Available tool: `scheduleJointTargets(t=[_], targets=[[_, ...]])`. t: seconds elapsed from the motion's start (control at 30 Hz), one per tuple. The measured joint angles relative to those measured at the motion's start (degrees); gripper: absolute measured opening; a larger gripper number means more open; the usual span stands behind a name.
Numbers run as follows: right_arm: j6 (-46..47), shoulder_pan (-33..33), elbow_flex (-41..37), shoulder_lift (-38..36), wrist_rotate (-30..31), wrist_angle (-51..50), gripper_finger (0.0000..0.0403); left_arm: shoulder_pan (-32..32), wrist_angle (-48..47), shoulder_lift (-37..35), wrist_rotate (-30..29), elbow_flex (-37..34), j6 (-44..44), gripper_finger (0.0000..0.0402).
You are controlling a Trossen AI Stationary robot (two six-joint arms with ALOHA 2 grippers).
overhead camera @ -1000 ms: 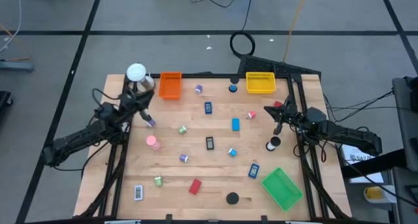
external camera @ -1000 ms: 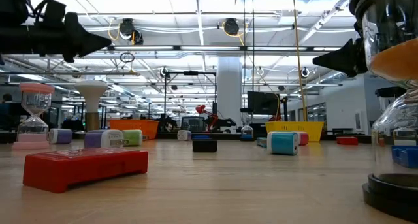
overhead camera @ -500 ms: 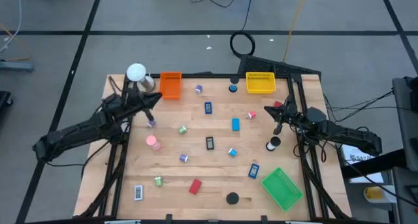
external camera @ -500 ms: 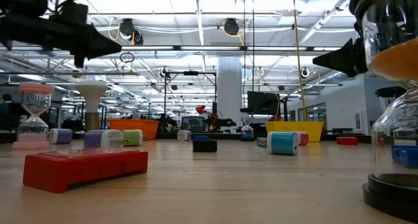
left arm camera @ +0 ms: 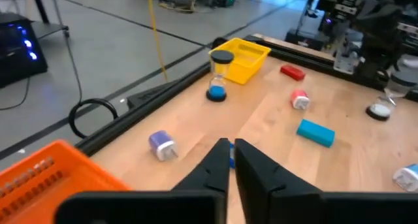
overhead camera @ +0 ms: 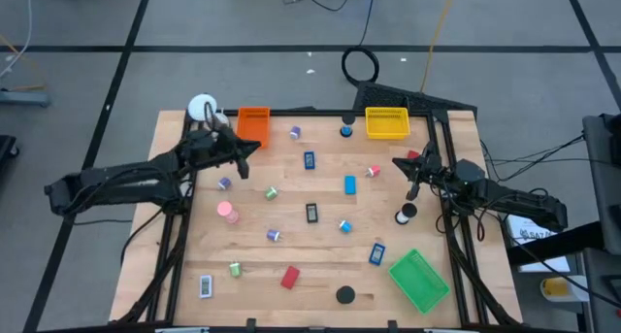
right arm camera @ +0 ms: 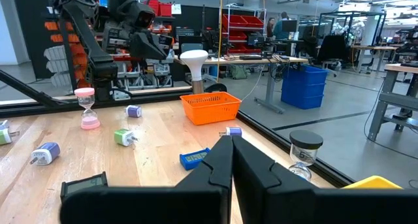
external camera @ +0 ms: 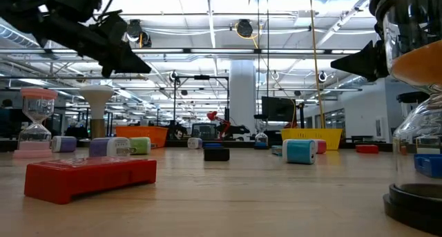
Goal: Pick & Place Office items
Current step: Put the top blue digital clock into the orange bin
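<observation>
I have the left gripper [overhead camera: 254,147] raised above the wooden table [overhead camera: 320,265] just beside the orange mesh tray [overhead camera: 253,125], fingers pressed together and holding nothing. The small coloured office items [overhead camera: 350,184] lie scattered across the tabletop. My right gripper [overhead camera: 397,163], fingers together and empty, hangs near the table's right edge.

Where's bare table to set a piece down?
Bare wood: the near left strip between the pink hourglass and the white rectangle; and the far right corner past the yellow tray. Crowded: the middle, around the black rectangle and blue rectangle.
</observation>
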Motion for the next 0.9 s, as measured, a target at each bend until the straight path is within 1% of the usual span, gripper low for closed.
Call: scheduleJointTargets(t=[0.07,0.13,0.27,0.57,0.77,0.9], targets=[[0.0,0.0,0.0,0.0,0.0,0.0,0.0,-1.0,0.4,2.3,0.0,1.7,0.7,0.0005],[0.0,0.0,0.0,0.0,0.0,0.0,0.0,-2.1,1.5,4.2,-0.1,2.9,2.2,0.0008],[0.0,0.0,0.0,0.0,0.0,0.0,0.0,-4.5,8.6,8.6,-1.7,3.2,5.0,0.0003],[0.0,0.0,0.0,0.0,0.0,0.0,0.0,-6.9,19.9,20.0,-2.1,3.2,4.0,0.002],[0.0,0.0,0.0,0.0,0.0,0.0,0.0,-9.1,25.6,27.5,-2.1,3.2,4.6,0.0007],[0.1,0.0,0.0,0.0,0.0,0.0,0.0,-11.3,27.7,30.8,-2.1,3.2,5.1,0.0002]])
